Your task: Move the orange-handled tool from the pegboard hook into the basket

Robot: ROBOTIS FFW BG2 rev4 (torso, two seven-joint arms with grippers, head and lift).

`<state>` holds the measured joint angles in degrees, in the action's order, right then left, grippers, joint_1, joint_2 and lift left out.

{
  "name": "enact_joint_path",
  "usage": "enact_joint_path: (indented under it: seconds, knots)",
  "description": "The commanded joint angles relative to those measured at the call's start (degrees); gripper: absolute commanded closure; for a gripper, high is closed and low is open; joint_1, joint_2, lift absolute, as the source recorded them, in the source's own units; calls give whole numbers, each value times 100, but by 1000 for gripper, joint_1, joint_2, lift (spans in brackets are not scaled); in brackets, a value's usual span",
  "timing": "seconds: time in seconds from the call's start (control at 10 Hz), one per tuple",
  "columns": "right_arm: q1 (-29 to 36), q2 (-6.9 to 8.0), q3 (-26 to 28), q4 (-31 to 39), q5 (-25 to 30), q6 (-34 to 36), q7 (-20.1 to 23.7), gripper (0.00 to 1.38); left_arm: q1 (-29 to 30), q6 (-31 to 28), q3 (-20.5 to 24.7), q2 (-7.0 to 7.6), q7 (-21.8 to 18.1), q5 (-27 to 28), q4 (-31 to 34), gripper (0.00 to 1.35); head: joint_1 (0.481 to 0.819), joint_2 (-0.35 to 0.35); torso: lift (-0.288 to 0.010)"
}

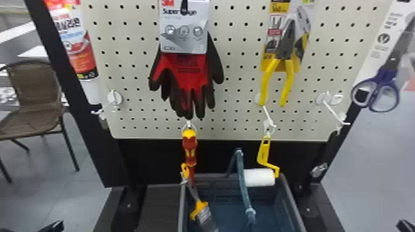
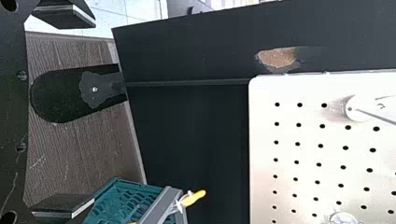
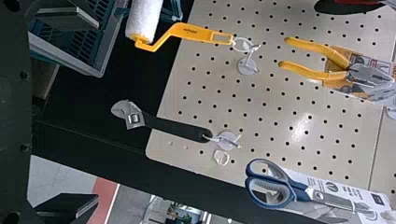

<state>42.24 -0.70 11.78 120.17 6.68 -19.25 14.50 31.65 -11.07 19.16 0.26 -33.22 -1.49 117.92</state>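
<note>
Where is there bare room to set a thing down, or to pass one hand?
Set down: the base, left of the basket. Hand: before the pegboard, between gloves and pliers. Crowded: near the basket opening, with screwdriver, brush and roller.

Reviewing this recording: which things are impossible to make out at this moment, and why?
- Paint roller's left end: head view, behind the basket handle; right wrist view, cut off by the top edge.
- Basket's near side: head view, bottom edge.
- Brush's bristle ends: head view, bottom edge.
- Fine print on glove card: head view, too small.
</note>
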Motion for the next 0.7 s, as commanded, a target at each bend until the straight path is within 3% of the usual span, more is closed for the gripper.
enact_joint_path:
  seconds: [0.0, 0.6]
  knots:
    - [0, 75, 0, 0, 0, 0, 0, -1, 0, 0, 0, -41, 0, 0, 0, -2, 549, 0, -100]
    - [0, 75, 0, 0, 0, 0, 0, -1, 0, 0, 0, -41, 0, 0, 0, -2, 549, 0, -100]
